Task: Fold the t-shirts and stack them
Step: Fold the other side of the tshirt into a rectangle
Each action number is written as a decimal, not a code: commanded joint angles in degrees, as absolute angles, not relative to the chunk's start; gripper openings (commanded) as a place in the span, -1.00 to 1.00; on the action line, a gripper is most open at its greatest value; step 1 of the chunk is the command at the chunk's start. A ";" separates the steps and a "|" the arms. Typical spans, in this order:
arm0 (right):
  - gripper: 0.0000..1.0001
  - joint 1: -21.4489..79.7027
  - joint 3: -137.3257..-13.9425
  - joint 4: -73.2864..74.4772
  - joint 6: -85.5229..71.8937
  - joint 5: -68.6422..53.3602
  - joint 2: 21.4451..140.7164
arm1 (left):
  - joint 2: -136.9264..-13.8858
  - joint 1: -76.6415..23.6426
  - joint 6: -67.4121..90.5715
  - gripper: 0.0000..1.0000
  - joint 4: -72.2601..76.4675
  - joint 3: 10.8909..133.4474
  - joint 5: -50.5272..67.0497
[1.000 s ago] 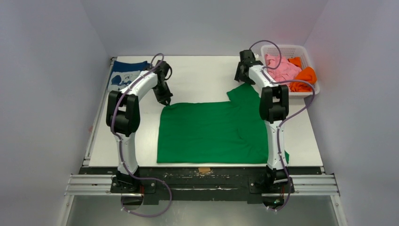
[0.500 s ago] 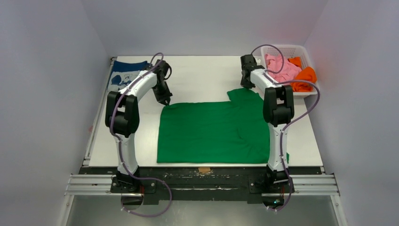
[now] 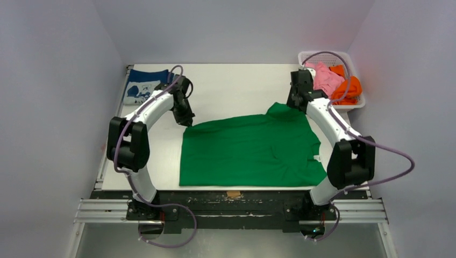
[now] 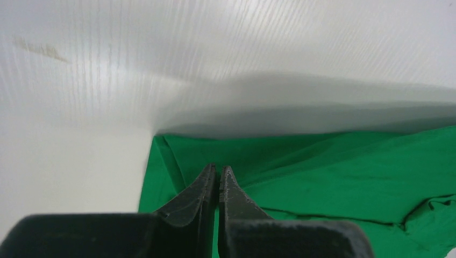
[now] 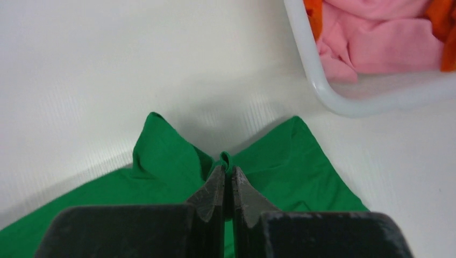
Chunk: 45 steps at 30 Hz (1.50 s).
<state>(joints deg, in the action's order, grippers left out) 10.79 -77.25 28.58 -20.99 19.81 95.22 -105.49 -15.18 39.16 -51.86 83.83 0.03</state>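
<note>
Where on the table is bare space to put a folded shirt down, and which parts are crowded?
Widest bare patch: the far strip of table between the navy shirt and the basket, beyond the green shirt. A narrower strip lies left of the green shirt. The far corners and centre are crowded.

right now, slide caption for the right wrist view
Right gripper pinches a green t-shirt edge near the white basket
</note>
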 commanded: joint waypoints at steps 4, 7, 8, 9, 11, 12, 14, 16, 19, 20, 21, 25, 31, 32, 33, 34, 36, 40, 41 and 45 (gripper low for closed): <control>-1.00 11.61 -65.41 34.56 -22.85 15.95 78.78 | -97.18 -17.38 37.75 -1.00 -48.62 75.39 0.42; -1.00 11.77 -61.16 37.46 -23.09 16.46 73.47 | -93.91 -17.62 38.58 -1.00 -47.37 70.71 0.18; -1.00 11.75 -60.02 38.65 -23.31 16.78 72.10 | -92.77 -17.66 38.80 -1.00 -46.88 69.23 0.18; -1.00 11.77 -59.04 39.79 -23.49 16.78 70.94 | -91.85 -17.67 38.92 -1.00 -46.61 68.03 0.19; -1.00 11.77 -57.26 41.66 -24.16 16.95 68.74 | -90.37 -17.67 39.31 -1.00 -46.25 65.95 -1.29; -1.00 11.75 -56.36 42.54 -24.55 17.43 67.48 | -89.71 -17.67 39.37 -1.00 -46.19 65.10 -1.73; -1.00 11.78 -55.07 44.62 -25.46 18.87 65.18 | -88.91 -17.69 39.42 -1.00 -45.72 63.74 -1.84; -1.00 11.78 -54.42 47.18 -26.59 20.37 63.26 | -88.39 -17.75 39.45 -1.00 -45.61 62.86 -1.85; -1.00 11.78 -53.43 50.06 -28.47 21.17 60.77 | -87.36 -17.84 39.68 -1.00 -45.36 61.55 -2.32; -1.00 11.76 -52.96 50.36 -28.64 20.73 60.26 | -86.95 -17.84 39.72 -1.00 -45.23 61.12 -2.49; -1.00 11.76 -52.51 50.79 -29.15 20.58 59.97 | -86.66 -17.84 39.73 -1.00 -45.14 60.69 -2.56; -1.00 11.76 -52.18 53.94 -31.70 22.50 60.09 | -86.59 -17.84 39.48 -1.00 -44.98 60.25 -2.64; -0.63 11.77 -49.77 56.74 -34.52 17.04 60.62 | -86.97 -17.88 39.52 -0.79 -46.74 59.19 -2.22; -0.54 11.73 -48.96 58.15 -35.37 15.64 60.60 | -86.42 -17.92 39.58 -0.72 -47.91 58.83 -2.64; -0.42 11.77 -48.16 59.53 -36.24 14.33 60.43 | -85.83 -17.93 40.03 -0.57 -49.65 58.52 -3.27; -0.34 11.73 -47.56 61.51 -37.54 13.49 60.06 | -84.92 -17.93 40.56 -0.41 -51.96 58.27 -4.11; -0.20 11.78 -46.40 64.28 -39.60 11.37 57.68 | -82.52 -17.93 41.31 -0.08 -56.38 57.70 -5.12; 0.22 11.78 -45.31 62.50 -39.21 10.76 52.78 | -77.35 -18.01 42.85 0.41 -63.03 58.48 -9.80; 0.34 11.78 -45.53 60.56 -39.05 9.58 52.32 | -76.51 -18.02 42.88 0.53 -63.81 59.48 -10.33; 0.66 11.78 -47.15 51.63 -37.71 8.04 54.57 | -75.86 -18.01 40.19 0.81 -60.05 64.04 -3.98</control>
